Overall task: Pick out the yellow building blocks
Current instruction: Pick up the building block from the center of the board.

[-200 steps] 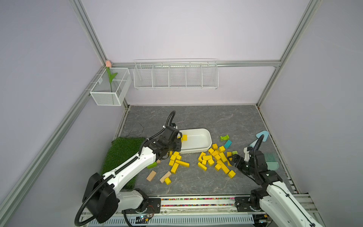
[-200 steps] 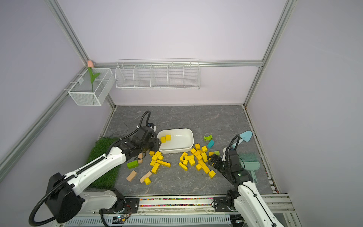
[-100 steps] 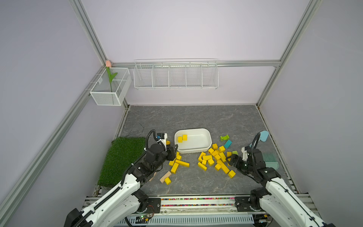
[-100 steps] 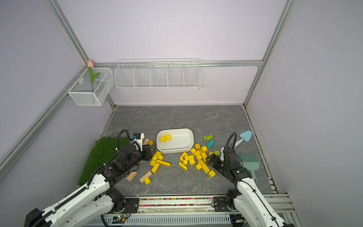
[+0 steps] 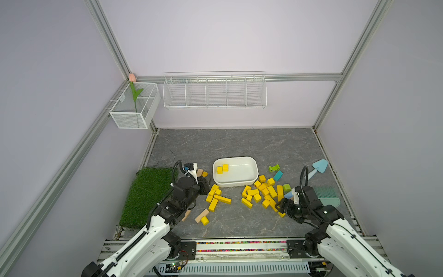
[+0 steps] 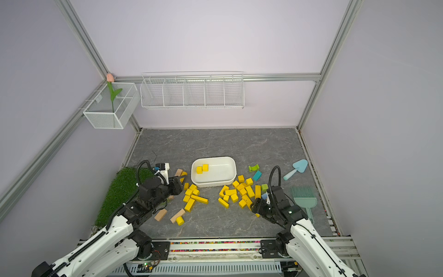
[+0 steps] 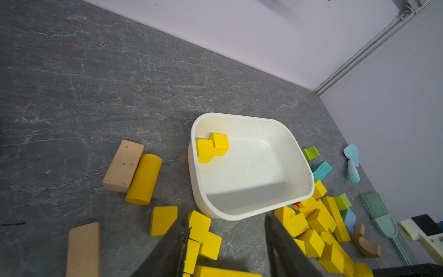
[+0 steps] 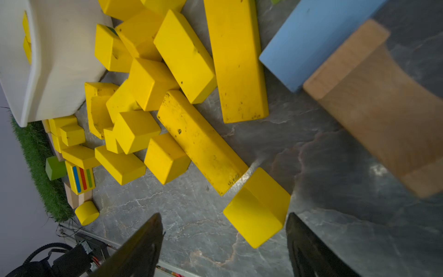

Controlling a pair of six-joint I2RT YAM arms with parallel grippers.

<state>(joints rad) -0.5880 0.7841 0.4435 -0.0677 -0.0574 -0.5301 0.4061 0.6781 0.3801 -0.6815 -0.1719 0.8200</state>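
Grey bench (image 5: 239, 144): yellow blocks (image 5: 272, 191) strewn near white tub (image 5: 236, 184), two inside. L jaws apart above blocks; R jaws apart, straddling one block (image 8: 257, 211).

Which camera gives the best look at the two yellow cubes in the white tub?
The left wrist view: the two yellow cubes appear large, touching, inside the white tub. Both top views show them small; the right wrist view catches only slivers over the rim.

Both top views are bright, evenly lit from above and sharp. The right wrist view is dimmer: yellow building blocks (image 8: 184, 55) crisp, tan arch block (image 8: 374, 103) blurred, floor (image 8: 335, 172) beside it in heavy shadow. A soft shadow crosses the white tub (image 7: 263, 165) in the left wrist view.
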